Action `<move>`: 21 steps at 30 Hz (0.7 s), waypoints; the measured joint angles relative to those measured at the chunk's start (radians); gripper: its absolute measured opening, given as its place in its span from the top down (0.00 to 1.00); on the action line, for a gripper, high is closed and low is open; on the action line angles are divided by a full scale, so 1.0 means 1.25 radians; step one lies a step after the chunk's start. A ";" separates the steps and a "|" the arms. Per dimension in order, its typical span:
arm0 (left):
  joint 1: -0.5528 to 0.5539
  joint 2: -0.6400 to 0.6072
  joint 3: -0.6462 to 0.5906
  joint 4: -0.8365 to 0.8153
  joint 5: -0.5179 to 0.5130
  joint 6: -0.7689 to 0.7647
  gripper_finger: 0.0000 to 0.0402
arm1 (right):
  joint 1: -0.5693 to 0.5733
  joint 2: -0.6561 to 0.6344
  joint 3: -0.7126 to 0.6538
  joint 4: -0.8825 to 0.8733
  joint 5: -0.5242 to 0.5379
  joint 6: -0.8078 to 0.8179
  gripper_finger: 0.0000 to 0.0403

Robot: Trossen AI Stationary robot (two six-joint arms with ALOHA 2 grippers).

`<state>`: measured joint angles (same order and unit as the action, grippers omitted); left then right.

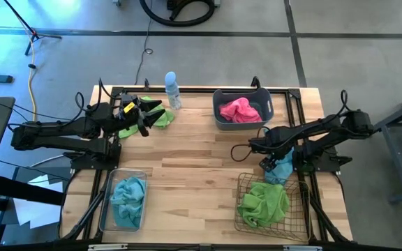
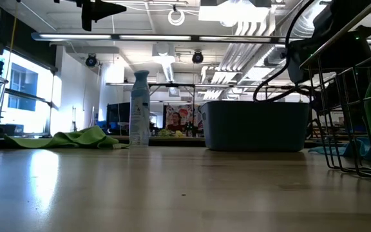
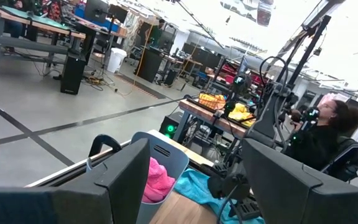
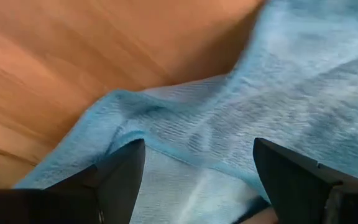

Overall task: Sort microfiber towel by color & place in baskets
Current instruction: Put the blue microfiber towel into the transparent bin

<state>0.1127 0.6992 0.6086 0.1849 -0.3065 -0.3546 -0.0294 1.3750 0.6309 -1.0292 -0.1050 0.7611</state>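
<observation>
A teal-blue microfiber towel (image 1: 282, 169) lies on the table beside the wire-mesh basket (image 1: 246, 183). My right gripper (image 1: 269, 159) points down over it, open, with a raised fold of the towel (image 4: 197, 134) between its fingers. My left gripper (image 3: 197, 186) is open and level above a lime green towel (image 1: 162, 119) that lies flat at the far left; nothing is between its fingers. The grey-blue tub (image 1: 218, 97) holds a pink towel (image 1: 239, 110). The clear bin (image 1: 105, 202) holds a teal towel (image 1: 129, 197), and the wire basket a green one (image 1: 264, 201). My right gripper's open fingers (image 4: 114, 174) stand on either side of the teal towel's fold (image 4: 166, 146), coming from above. I cannot tell whether the fingertips touch the cloth. The towel lies slack on the table.
A small clear bottle with a blue top (image 1: 172, 89) stands upright at the far edge, close to the green towel. Bare wood (image 1: 194, 160) spreads across the middle of the table between the two arms.
</observation>
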 joint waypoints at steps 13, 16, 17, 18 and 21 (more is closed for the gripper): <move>0.000 0.000 0.000 0.000 0.000 0.000 0.40 | -0.004 0.000 -0.010 0.232 -0.053 0.021 0.27; 0.000 0.000 0.000 0.000 0.000 0.000 0.40 | -0.003 0.000 -0.009 0.286 -0.056 0.047 0.27; 0.000 0.000 0.000 0.000 0.000 0.000 0.40 | -0.003 0.000 -0.009 0.291 -0.053 0.062 0.27; 0.000 0.000 0.000 0.000 0.000 0.000 0.40 | -0.003 0.000 -0.009 0.292 -0.048 0.077 0.27; 0.000 0.000 0.000 0.000 0.000 0.006 0.40 | -0.002 0.000 -0.009 0.289 -0.037 0.101 0.27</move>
<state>0.1127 0.6992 0.6086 0.1848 -0.3065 -0.3472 -0.0322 1.3750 0.6197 -0.6678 -0.1508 0.8871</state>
